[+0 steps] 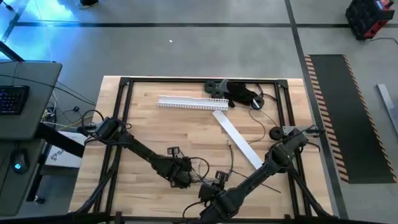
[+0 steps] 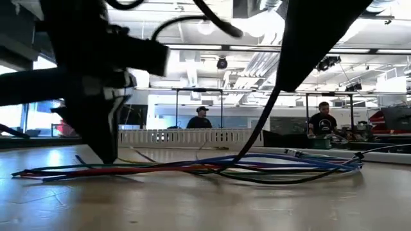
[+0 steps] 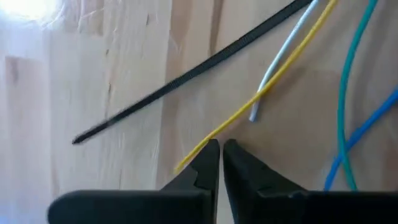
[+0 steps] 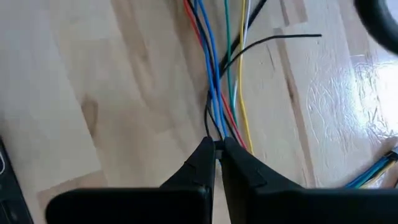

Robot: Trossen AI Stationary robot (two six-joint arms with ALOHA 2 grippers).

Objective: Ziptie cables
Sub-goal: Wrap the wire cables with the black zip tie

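Two grippers low at the table's near edge: right gripper (image 4: 216,148) pinched onto the cables (image 4: 217,93); left gripper (image 3: 221,149) nearly closed, empty, its tips beside a black zip tie (image 3: 186,81). No legible writing. Bare wood (image 1: 143,124), then white slotted strip (image 1: 193,103) beyond.

The high view looks straight down on my whole worktop (image 1: 186,124). The low view sits at surface level, facing the room beyond. Each wrist view looks closely past its own claw. All four views share the cables (image 2: 192,168) near the front edge.
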